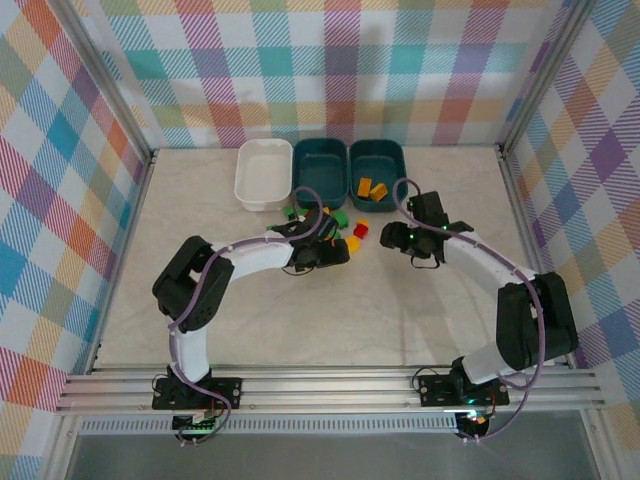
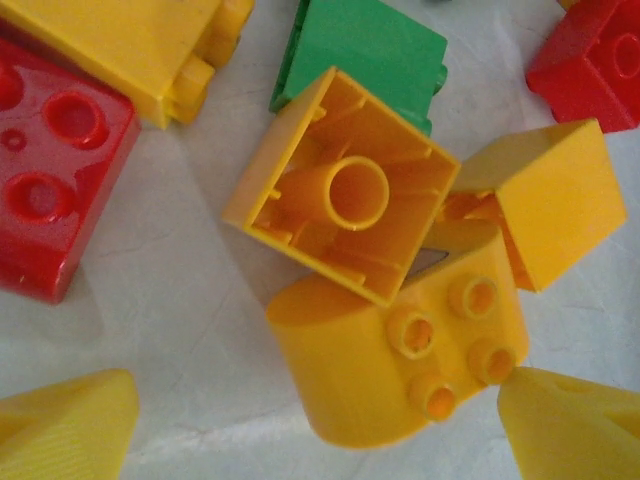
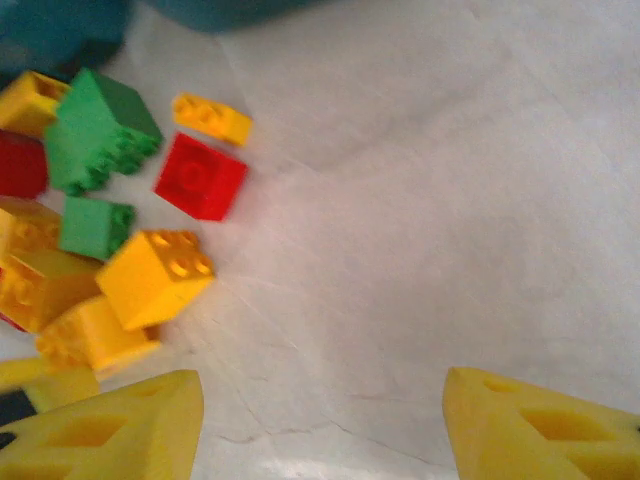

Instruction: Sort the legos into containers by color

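The left fingers [image 2: 65,430] stand spread wide either side of a yellow rounded brick [image 2: 370,370], not gripping it; the right fingers [image 3: 545,430] gape released over the worktop [image 3: 420,200].

A pale, faintly veined table [image 1: 330,320] sits under soft, even light. Plaid cloth (pastel bands of pink, teal, yellow, orange and purple) covers the back wall [image 1: 330,70], the left wall [image 1: 60,200] and the right wall [image 1: 600,200]. Silver aluminium posts [image 1: 105,80] rise at the back corners. Ribbed aluminium rails [image 1: 330,385] run along the near edge.
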Motion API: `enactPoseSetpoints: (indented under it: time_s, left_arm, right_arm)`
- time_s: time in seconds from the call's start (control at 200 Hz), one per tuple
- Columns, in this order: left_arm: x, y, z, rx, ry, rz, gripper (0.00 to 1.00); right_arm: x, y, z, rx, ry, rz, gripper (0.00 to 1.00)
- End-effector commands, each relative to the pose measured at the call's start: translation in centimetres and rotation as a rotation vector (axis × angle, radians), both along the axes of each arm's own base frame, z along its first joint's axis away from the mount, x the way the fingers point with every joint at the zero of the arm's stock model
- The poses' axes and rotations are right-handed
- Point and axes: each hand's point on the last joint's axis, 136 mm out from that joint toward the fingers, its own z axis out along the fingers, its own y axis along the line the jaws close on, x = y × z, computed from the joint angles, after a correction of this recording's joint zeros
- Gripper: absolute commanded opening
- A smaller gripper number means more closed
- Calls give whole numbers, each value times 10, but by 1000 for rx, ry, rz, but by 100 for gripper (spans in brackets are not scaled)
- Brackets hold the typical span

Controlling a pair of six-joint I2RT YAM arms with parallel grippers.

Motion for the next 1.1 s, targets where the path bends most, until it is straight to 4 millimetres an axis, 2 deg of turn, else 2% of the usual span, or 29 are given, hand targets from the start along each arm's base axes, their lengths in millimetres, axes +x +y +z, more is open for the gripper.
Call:
enactPoseSetpoints:
  time_s: [0.0,0.275,0.425,0.58,0.765,0.82,0.89,1.0,1.095]
  left_arm:
    - [17,-14,14,-32,-71,23,94]
    - [26,-27,2,1,-77,-63,93]
    - [26,-35,4,-15,-90,-118,91]
    - [3,-50,16,-28,-91,-156,92]
    - [-25,-90,23,-74,-94,-250,91]
    - [-33,-96,25,-68,-102,-266,91]
    - [-40,-94,29,-30,-116,-261,92]
    - [-38,-68,25,109,-96,-195,93]
    - [-32,-53,27,212,-102,-158,93]
  right_arm:
    - [9,-3,23,19,-119,-22,66]
    - [3,-7,2,28,-104,-59,70]
    - [3,-5,-7,29,-81,-55,70]
    - [3,-4,-15,26,-64,-56,70]
    - [3,-11,-15,-2,-74,-80,70]
    - [3,-15,-14,-16,-76,-94,70]
    - [2,-19,-12,-31,-82,-109,70]
    - [1,-25,-10,-50,-88,-134,71]
    - [1,-27,-12,-57,-83,-141,72]
